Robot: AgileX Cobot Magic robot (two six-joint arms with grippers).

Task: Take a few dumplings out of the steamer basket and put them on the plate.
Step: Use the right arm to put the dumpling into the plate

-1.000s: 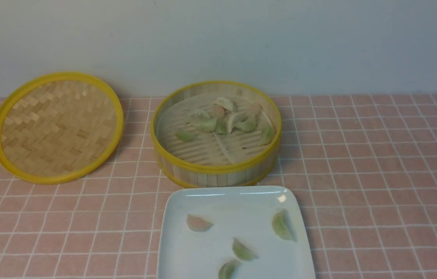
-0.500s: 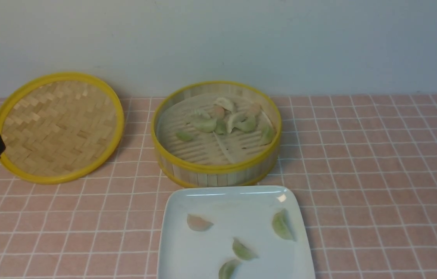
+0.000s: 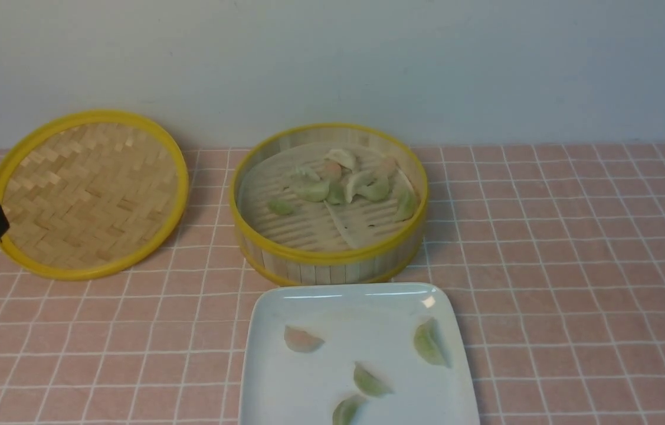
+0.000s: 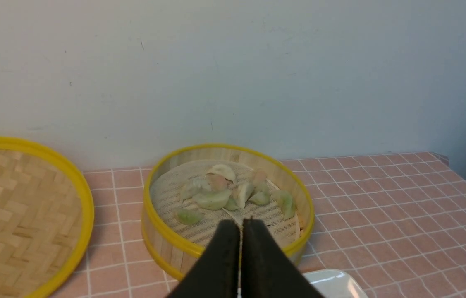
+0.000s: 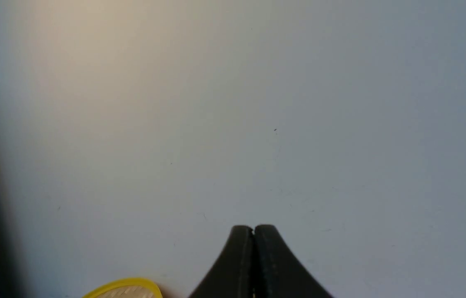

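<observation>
Pale-green mostly: found dumplings [image 3: 338,183] clustered toward 12 o'clock inside steamer basket [image 3: 326,257]; counted four more on plate [image 3: 356,313], at 6 o'clock of basket. Noted woven lid [image 3: 87,195] at 9 o'clock. Observed left gripper [image 4: 241,223] tips pressed together, empty, facing basket; right gripper [image 5: 253,228] likewise, facing wall [image 5: 257,103].

Flat woven bamboo lid [image 3: 89,193], yellow rim, sits on left side of pink white-gridded tabletop [image 3: 574,265], close to plain pale wall [image 3: 332,59] behind.
</observation>
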